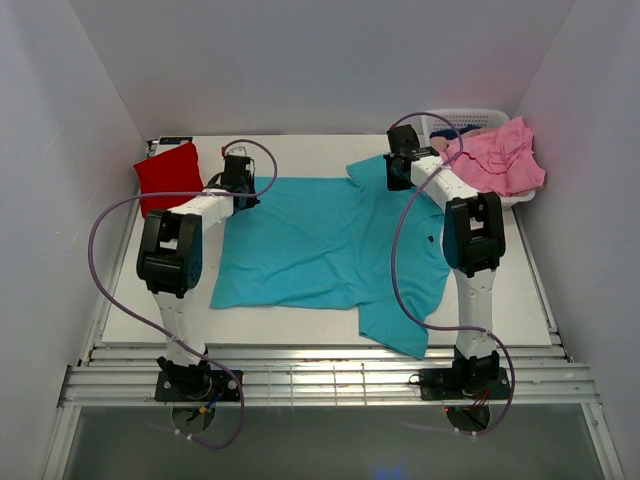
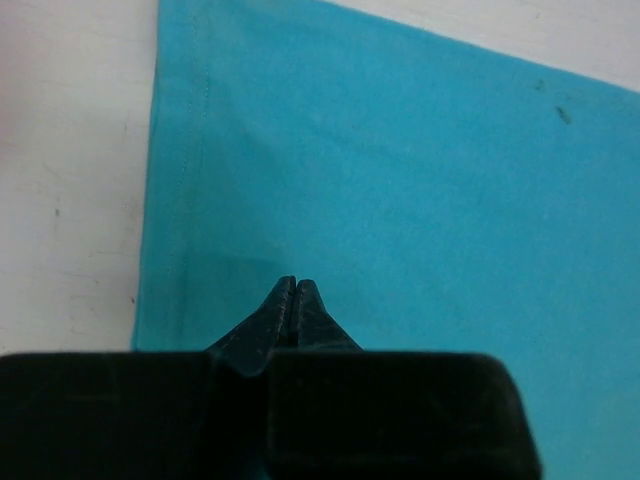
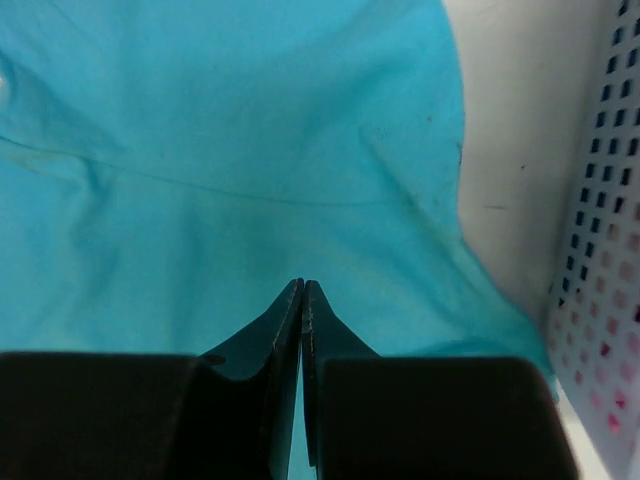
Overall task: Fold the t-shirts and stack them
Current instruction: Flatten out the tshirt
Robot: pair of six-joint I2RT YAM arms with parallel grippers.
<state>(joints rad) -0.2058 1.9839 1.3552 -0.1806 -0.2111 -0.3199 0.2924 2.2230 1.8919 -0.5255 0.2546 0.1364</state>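
Observation:
A teal t-shirt lies spread flat on the white table, one sleeve hanging over the near edge. My left gripper is shut just over its far left corner, beside the hem; in the left wrist view the teal cloth lies flat under the tips. My right gripper is shut over the far right sleeve; in the right wrist view the teal cloth is lightly creased. No cloth shows pinched in either. A red t-shirt lies folded at the far left. Pink t-shirts are heaped at the far right.
A white slotted basket stands at the far right corner under the pink heap, and its wall is close to the right of my right gripper. White walls close in the table on three sides. Purple cables loop off both arms.

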